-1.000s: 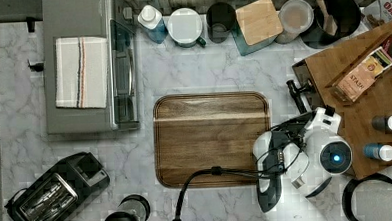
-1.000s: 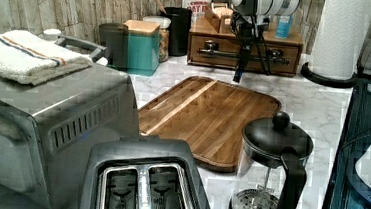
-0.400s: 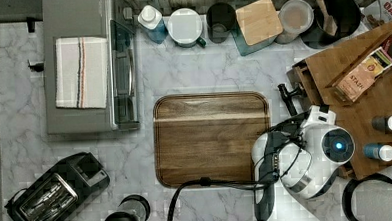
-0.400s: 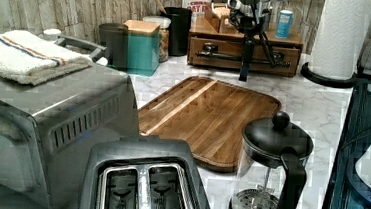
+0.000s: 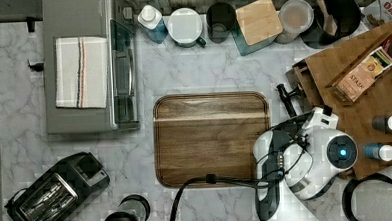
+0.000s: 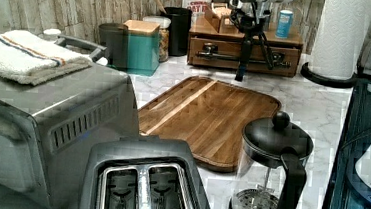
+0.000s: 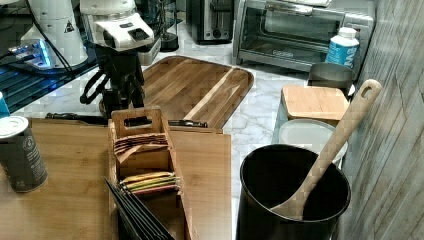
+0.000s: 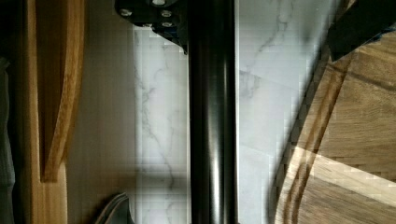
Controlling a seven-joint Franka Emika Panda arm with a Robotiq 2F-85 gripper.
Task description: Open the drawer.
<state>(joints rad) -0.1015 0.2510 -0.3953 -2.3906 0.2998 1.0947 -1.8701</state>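
Because I want to pull the drawer (image 6: 244,50) out, my gripper (image 6: 243,64) hangs at its black handle (image 6: 244,60), though it does not grip yet.

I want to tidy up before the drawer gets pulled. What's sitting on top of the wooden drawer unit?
On the drawer unit sit a tea-bag caddy and a white-lidded can; the top view adds a blue bottle. The arm covers part of it there.

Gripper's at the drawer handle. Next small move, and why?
Probably close on the handle, then pull toward the board. In the left view the gripper hangs down across the bar, and the drawer front looks slightly open already.
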